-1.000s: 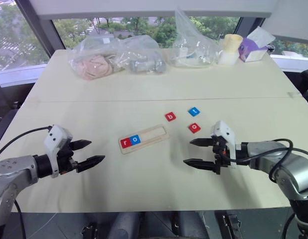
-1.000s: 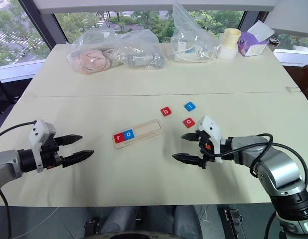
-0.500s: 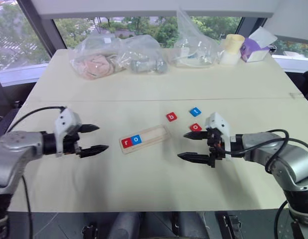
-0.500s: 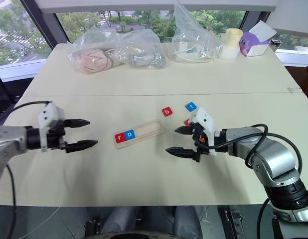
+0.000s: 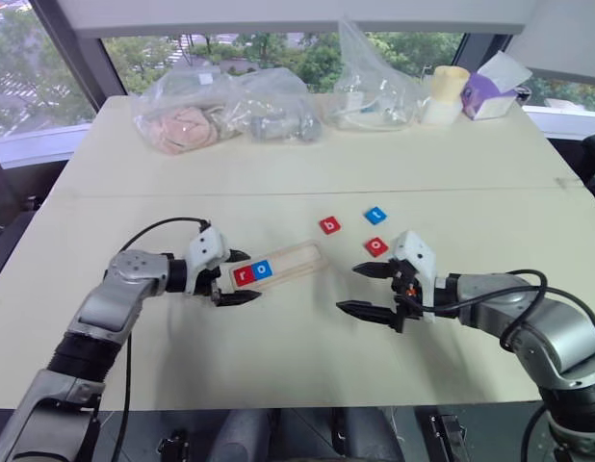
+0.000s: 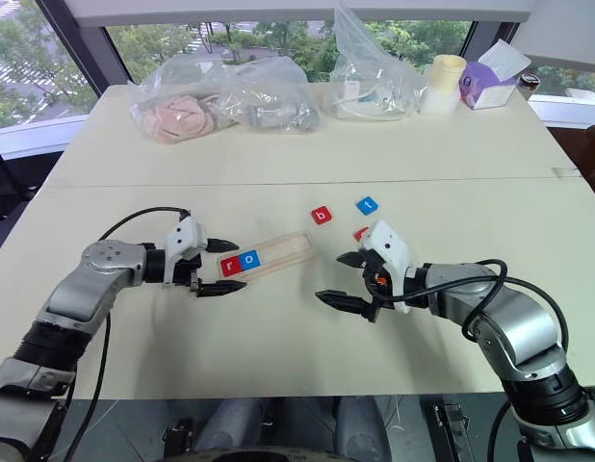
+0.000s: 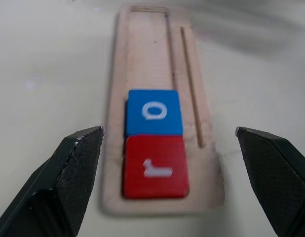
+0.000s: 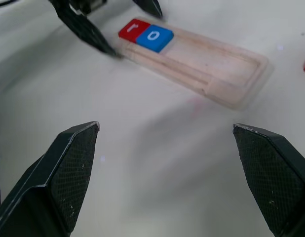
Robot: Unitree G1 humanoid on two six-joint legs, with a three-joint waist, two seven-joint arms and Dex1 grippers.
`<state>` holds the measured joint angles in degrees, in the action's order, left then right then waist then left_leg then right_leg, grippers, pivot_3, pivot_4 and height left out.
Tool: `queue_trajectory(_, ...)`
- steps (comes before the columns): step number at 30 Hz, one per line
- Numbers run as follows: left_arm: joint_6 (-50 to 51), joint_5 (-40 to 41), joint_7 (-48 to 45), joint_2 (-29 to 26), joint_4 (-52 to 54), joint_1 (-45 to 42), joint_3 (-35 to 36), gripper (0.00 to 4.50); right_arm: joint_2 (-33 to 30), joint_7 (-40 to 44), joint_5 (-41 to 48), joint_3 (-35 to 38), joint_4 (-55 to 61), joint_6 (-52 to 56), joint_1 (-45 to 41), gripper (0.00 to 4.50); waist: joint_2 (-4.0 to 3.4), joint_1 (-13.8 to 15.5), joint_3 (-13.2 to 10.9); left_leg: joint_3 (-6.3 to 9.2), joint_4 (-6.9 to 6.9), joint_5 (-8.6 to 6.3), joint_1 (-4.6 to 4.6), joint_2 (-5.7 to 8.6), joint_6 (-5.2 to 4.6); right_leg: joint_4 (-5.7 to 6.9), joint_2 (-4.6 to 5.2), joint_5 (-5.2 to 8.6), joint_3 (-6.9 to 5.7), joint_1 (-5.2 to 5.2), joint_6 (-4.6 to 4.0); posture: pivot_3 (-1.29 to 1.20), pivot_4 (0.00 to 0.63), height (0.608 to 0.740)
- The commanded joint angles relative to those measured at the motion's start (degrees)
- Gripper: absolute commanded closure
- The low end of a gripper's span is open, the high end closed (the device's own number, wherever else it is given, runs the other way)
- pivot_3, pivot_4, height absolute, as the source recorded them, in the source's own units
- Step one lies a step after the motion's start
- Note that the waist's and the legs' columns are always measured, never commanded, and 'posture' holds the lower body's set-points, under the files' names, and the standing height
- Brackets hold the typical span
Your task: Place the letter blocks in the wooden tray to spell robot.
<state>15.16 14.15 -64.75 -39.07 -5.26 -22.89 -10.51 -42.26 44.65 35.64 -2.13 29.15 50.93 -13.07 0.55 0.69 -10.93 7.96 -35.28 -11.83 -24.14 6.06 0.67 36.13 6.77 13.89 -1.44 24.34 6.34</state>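
The wooden tray [image 5: 299, 258] lies at the table's middle, with a red r block [image 5: 244, 275] and a blue o block [image 5: 263, 269] in its left end. Loose on the table to its right are a red b block [image 5: 330, 226], a blue t block [image 5: 375, 216] and a red o block [image 5: 376, 246]. My left gripper [image 5: 254, 275] is open, one finger on each side of the tray's left end; the left wrist view has the r block [image 7: 155, 168] between them. My right gripper [image 5: 347, 288] is open and empty, just right of the tray and near the red o block.
Clear plastic bags [image 5: 220, 111] [image 5: 375, 91], a pale cup [image 5: 444, 93] and a tissue box [image 5: 492, 89] line the table's far edge. A seam [image 5: 452, 190] runs across the table behind the blocks.
My left gripper has swung in from the left to the tray's left end, and its wrist has rolled. My right gripper has shifted slightly left. The blocks and tray have not moved.
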Motion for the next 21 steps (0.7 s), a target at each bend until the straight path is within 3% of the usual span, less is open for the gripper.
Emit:
queue_trajectory(1, 0.38, -0.5, -0.63, 1.11, -0.24, 0.86, -1.14, 0.0, 0.37, -0.53, 0.22, 0.28, 1.91, -0.8, 0.74, 0.07, -0.02, 0.04, 0.02, 0.0, 0.0, 0.0, 0.0, 0.0, 0.0, 0.0, -0.01, 0.0, 0.0, 0.0, 0.0, 0.0, 0.15, 0.74)
queue_trajectory(6, 1.59, -2.79, 0.1, 1.39, -2.44, 1.06, -2.07, 0.0, 0.52, -0.98, 0.13, 0.59, 1.6, -0.66, 0.23, 0.07, -0.03, 0.07, 0.06, 0.0, -0.05, 0.0, 0.18, 0.02, 0.0, 0.02, -0.01, -0.01, 0.0, -0.23, 0.03, 0.0, 0.15, 0.74)
queue_trajectory(9, 0.41, -4.2, -0.18, 0.5, -3.44, 1.75, -2.56, 0.79, 0.23, -0.84, 0.06, 0.78, 1.34, -0.78, 0.19, 0.0, -0.04, 0.05, 0.06, 0.0, -0.02, 0.0, 0.51, 0.01, -0.01, 0.0, -0.01, 0.0, 0.0, -0.55, 0.04, 0.0, 0.15, 0.74)
queue_trajectory(14, -1.84, -5.57, -0.25, 0.25, -4.4, 1.98, -2.81, 2.9, -0.16, -0.63, -0.32, 1.04, 0.68, -1.13, -0.02, 0.0, -0.15, -0.15, 0.14, 0.0, 0.05, -0.02, 0.78, -0.03, -0.01, -0.05, 0.01, 0.03, 0.0, -0.8, 0.03, 0.0, 0.15, 0.74)
queue_trajectory(21, -5.41, -5.71, -3.09, 0.38, -6.3, -0.48, -3.39, 2.9, 0.02, -0.79, -0.75, 0.93, 0.08, -1.49, -0.28, 0.0, -0.15, 0.0, 0.14, 0.0, 0.07, -0.02, 0.78, -0.02, -0.01, -0.05, 0.01, 0.04, 0.0, -0.79, 0.07, 0.0, 0.15, 0.74)
